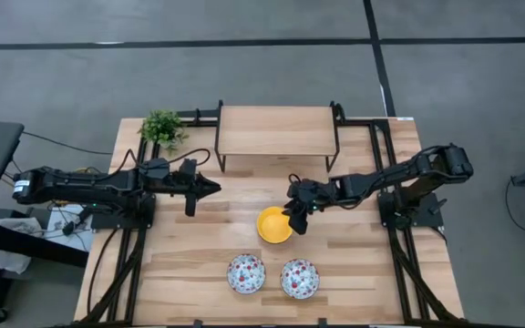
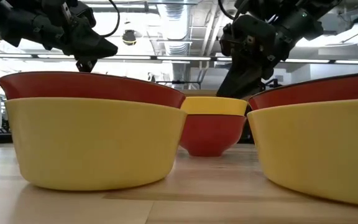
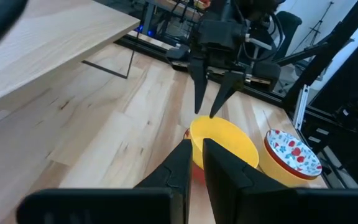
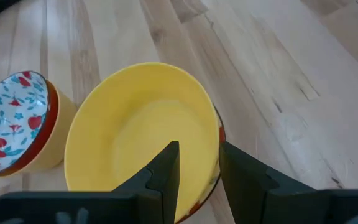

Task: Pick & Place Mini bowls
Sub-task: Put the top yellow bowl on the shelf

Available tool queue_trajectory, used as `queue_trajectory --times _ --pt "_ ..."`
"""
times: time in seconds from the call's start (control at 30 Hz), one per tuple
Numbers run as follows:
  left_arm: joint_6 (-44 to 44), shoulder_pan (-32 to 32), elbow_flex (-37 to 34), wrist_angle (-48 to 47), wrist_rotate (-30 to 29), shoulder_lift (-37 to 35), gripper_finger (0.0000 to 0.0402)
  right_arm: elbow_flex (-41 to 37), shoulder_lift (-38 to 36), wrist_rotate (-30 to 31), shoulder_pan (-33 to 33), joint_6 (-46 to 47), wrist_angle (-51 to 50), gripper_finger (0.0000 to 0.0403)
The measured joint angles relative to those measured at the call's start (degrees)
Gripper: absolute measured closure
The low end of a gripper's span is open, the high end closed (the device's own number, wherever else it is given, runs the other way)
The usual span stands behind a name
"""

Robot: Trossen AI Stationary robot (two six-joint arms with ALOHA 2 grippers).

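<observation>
My right gripper (image 1: 297, 221), fingers apart, straddles the rim of the yellow bowl (image 1: 272, 225); my left gripper (image 1: 215, 188), fingers nearly together, waits well apart from that bowl.

You find no text to read here — no label, brand, number or sign on anything in the four views. The only markings are the red-and-blue floral patterns inside the white mini bowls (image 1: 245, 272) — and they carry no lettering.

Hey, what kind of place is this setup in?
Probably a robotics lab or workshop: a light wooden table on a dark metal frame, grey concrete floor, exposed ceiling ducts, and two dark robot arms.
</observation>
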Motion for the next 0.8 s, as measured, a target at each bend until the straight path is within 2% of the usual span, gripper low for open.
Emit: queue_trajectory --times 0.8 --pt "0.0 0.0 0.0 -0.2 -0.8 0.0 0.0364 0.0 0.0 0.3 -0.4 0.0 -2.4 0.0301"
